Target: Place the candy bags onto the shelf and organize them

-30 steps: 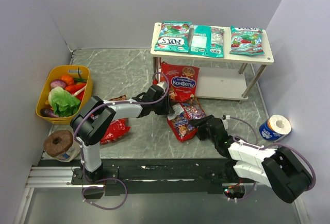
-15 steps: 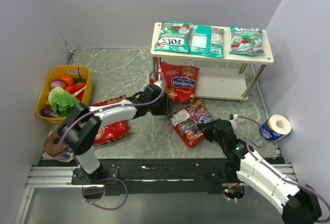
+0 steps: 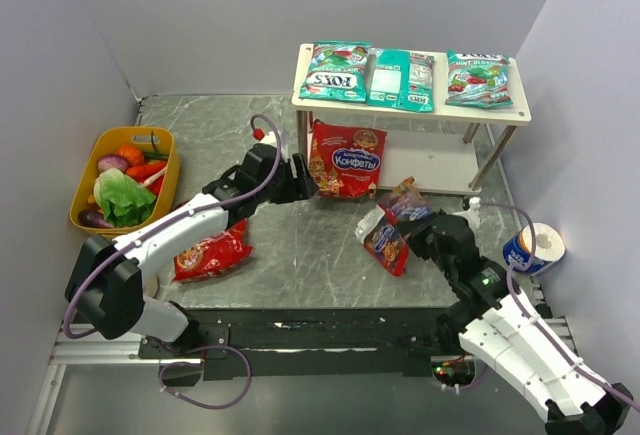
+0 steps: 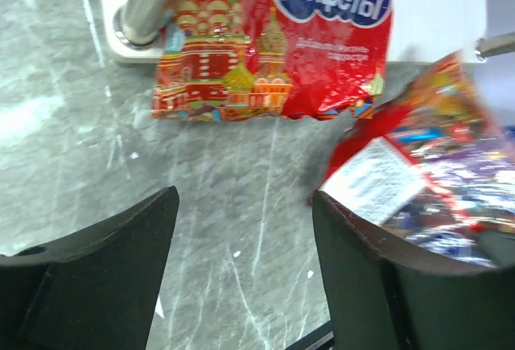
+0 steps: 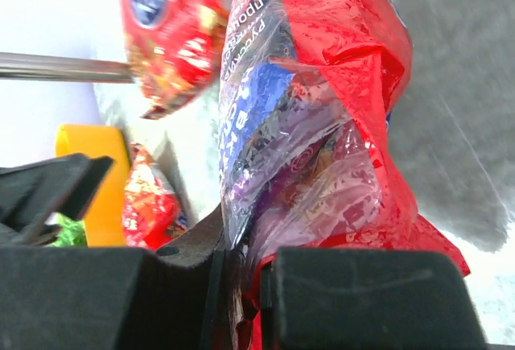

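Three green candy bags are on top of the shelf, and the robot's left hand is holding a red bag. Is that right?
No. The three glossy teal-green candy bags do lie on top of the small pale-board shelf, but the right gripper, not the left, holds the crinkly red plastic bag. The right wrist view shows it; the left gripper is open.

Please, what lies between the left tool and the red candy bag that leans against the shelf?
Only bare grey table. The left wrist view shows it: the open left tool is apart from the red candy bag.
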`<action>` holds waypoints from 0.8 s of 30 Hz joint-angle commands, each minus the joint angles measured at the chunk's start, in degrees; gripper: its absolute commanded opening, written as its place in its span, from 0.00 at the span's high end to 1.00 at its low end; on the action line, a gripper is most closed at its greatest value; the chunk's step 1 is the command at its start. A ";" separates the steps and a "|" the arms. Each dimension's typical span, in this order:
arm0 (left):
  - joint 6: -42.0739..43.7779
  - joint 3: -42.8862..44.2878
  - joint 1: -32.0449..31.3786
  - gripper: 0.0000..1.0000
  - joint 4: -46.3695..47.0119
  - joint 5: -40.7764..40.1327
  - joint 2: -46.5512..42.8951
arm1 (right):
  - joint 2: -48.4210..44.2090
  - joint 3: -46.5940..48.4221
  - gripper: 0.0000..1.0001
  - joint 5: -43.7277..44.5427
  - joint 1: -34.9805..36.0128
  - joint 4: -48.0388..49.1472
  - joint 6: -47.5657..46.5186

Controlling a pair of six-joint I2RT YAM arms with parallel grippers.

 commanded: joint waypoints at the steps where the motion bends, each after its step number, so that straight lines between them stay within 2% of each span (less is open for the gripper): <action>1: 1.09 2.21 1.13 0.26 -1.91 -1.57 -2.19 | 0.98 9.95 1.00 2.44 -0.31 10.17 -4.37; 11: 1.18 0.98 3.50 0.25 -1.65 0.01 -4.04 | 4.32 20.24 1.00 5.51 -0.83 13.59 -9.12; 24: 1.62 -0.24 6.05 0.25 -1.91 1.24 -6.24 | 21.09 20.50 1.00 2.43 -13.05 36.34 -3.76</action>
